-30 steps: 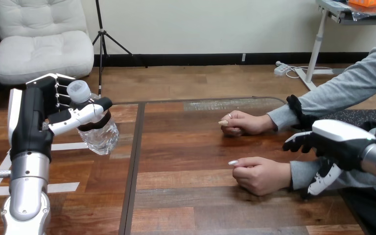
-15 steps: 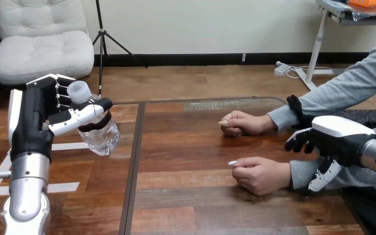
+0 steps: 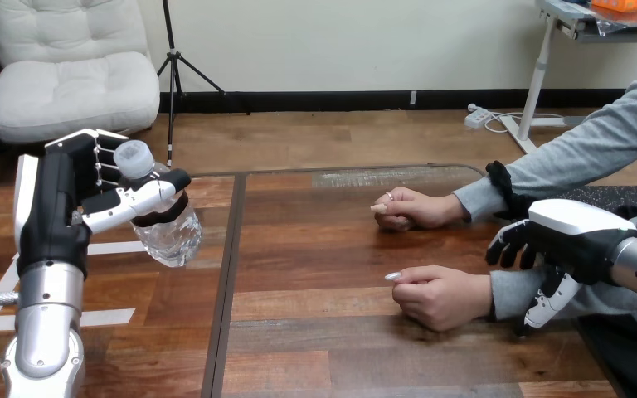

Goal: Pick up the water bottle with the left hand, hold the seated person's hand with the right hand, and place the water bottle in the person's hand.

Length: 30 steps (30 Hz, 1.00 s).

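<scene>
My left hand (image 3: 58, 207) holds a clear water bottle (image 3: 164, 228) with a grey cap up above the table's left part, fingers and thumb curled round its neck. The person's two hands rest as loose fists on the table at the right: the far hand (image 3: 410, 209) and the near hand (image 3: 440, 294). My right hand (image 3: 576, 240) hovers over the near hand's grey-sleeved forearm (image 3: 510, 292). Its dark fingers (image 3: 510, 247) hang on the far side and its thumb on the near side, spread wide and not closed on the sleeve.
The wooden table (image 3: 315, 348) has a dark seam running front to back beside the bottle. White tape strips (image 3: 112, 247) lie on its left part. The person's far forearm (image 3: 581, 157) slants in from the upper right.
My right hand has closed its fingers a little over the near forearm. My left hand and the bottle have stayed in place. The person's hands have stayed still.
</scene>
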Available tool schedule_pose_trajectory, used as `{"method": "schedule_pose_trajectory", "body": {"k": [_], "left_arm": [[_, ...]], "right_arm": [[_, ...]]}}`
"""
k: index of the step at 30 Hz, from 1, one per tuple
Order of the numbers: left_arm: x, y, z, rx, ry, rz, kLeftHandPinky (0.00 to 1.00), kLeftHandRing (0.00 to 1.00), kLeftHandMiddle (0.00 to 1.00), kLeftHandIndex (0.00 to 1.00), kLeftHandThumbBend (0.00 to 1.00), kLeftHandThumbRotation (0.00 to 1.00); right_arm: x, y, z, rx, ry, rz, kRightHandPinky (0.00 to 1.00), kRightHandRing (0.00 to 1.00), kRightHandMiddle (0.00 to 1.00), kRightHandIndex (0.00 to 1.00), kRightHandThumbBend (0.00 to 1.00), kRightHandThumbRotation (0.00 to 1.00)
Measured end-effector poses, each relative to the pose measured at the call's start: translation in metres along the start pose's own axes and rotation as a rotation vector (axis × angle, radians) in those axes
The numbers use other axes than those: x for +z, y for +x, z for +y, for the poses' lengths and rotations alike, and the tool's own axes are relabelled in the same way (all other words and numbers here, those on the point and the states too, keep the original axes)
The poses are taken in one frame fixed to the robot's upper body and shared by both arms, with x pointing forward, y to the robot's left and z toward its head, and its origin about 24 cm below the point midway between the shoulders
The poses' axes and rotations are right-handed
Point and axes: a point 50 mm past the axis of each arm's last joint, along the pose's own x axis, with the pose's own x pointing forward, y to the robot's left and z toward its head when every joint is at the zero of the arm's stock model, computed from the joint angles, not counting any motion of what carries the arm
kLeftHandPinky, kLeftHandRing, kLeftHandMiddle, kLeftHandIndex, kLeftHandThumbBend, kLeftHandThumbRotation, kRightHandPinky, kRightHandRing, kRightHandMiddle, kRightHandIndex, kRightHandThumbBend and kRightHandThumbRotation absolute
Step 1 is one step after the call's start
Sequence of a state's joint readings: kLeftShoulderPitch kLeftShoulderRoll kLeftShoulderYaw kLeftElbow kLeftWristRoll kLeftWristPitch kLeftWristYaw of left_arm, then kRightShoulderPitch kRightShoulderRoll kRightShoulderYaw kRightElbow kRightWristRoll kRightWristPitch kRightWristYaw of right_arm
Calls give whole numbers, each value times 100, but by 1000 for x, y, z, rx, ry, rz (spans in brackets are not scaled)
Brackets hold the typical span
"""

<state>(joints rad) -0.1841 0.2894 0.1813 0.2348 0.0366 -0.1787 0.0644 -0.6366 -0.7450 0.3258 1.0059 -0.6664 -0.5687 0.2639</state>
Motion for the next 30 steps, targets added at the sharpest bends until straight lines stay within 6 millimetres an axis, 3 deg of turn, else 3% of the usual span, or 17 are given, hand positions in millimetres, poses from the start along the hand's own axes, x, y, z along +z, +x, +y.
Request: {"method": "schedule_pose_trajectory", "body": {"k": [30], "left_arm": [[-4,-4,1,-7,-2,17,32,37,40,40,75,0]], "right_arm": [[-1,2,1,41,-6,18,57,67,71,71,100,24]]}}
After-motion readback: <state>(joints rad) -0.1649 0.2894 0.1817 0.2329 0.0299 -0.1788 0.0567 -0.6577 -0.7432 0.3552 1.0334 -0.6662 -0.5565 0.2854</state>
